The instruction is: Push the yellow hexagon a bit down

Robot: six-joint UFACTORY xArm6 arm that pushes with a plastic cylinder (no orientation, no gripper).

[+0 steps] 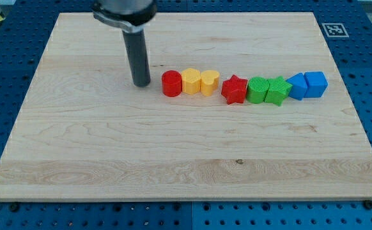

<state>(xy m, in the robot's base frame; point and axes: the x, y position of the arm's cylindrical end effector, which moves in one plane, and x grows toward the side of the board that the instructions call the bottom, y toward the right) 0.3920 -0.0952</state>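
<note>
So my tip sits left of center frame, holding nothing since it's just a bare rod. The yellow hexagon lies to its right, past the red cylinder, so it'd need to get above it first.

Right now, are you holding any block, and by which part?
Nothing is held. My tip stands apart from the red cylinder, on the view's left of the row.
</note>
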